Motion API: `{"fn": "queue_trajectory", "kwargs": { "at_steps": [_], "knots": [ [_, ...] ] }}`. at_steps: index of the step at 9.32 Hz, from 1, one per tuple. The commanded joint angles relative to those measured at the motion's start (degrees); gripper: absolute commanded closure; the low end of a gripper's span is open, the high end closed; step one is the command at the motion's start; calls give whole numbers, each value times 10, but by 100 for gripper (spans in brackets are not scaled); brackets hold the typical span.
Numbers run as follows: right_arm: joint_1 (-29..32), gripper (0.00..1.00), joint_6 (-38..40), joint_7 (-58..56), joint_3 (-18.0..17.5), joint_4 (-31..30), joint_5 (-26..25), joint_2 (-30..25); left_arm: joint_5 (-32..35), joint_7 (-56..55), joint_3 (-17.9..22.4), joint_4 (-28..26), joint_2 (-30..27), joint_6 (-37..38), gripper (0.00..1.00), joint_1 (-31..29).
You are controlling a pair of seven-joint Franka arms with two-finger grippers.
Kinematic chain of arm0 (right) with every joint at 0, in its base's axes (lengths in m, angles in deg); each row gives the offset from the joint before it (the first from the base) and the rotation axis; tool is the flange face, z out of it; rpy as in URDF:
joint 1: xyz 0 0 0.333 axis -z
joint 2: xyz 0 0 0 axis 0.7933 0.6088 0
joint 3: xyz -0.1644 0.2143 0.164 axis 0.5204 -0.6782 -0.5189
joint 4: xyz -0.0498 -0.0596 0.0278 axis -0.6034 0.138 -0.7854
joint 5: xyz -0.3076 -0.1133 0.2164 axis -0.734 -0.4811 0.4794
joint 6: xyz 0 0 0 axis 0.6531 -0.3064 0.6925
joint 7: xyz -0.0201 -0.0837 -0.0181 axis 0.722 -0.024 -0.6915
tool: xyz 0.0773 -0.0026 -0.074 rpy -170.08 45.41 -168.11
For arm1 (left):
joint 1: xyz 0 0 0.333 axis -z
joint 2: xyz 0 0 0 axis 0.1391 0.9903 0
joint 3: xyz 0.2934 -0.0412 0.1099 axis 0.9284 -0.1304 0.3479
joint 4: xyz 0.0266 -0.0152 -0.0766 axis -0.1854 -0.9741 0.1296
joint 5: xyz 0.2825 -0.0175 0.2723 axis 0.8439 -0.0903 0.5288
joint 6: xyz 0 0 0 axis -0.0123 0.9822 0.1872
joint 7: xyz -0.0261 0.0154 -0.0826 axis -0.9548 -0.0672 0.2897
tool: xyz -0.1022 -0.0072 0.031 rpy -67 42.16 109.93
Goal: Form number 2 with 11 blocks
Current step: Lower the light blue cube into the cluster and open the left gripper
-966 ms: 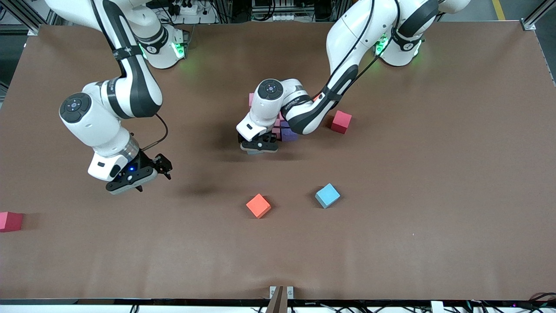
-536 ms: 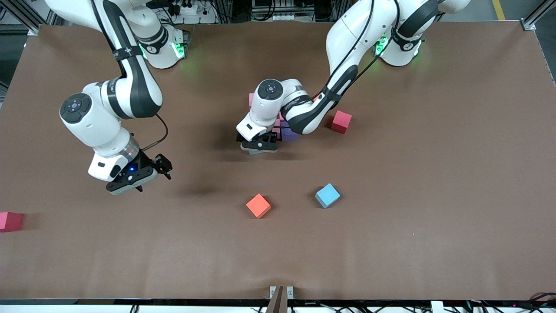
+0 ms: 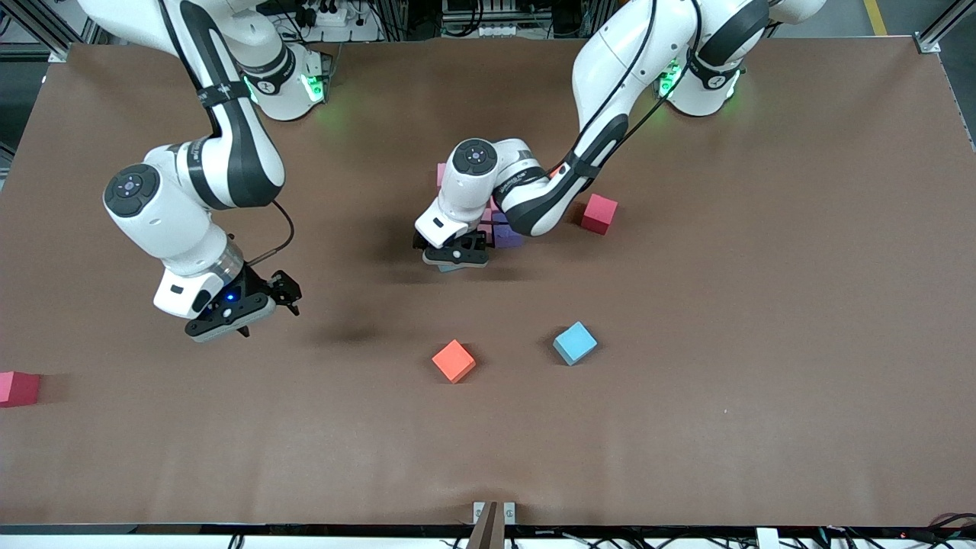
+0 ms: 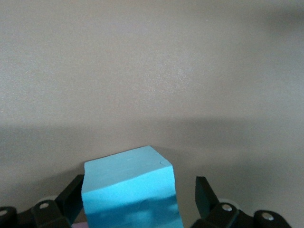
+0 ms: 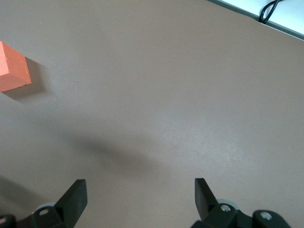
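Observation:
A light blue block [image 4: 128,190] stands on the table between the fingers of my left gripper [image 4: 137,183], which is open, with a gap showing beside one finger [image 4: 204,194]. In the front view the left gripper [image 3: 455,258] sits low at the middle of the table, at the nearer end of a group of pink [image 3: 486,216] and purple blocks [image 3: 508,235] that the arm mostly hides. An orange block [image 3: 454,361] and another light blue block [image 3: 574,342] lie loose nearer to the front camera. My right gripper [image 3: 242,328] hangs open and empty.
One red cube [image 3: 598,213] lies beside the block group toward the left arm's end. Another red cube [image 3: 17,387] rests at the table edge at the right arm's end. The right wrist view shows bare table and the orange block [image 5: 12,66].
The left gripper's jaws have spread apart from the light blue block, and its hand has shifted very slightly. The right arm has barely moved.

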Motion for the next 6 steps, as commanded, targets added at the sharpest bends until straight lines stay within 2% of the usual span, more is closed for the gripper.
{"fn": "queue_trajectory", "kwargs": {
  "at_steps": [1, 6],
  "knots": [
    [9, 0, 2, -10, -4, 12, 6, 7, 12, -15, 3, 5, 6, -7, 0, 5],
    [9, 0, 2, -10, -4, 15, 6, 8, 9, -17, 9, 7, 14, -33, 0, 18]
  ]
}}
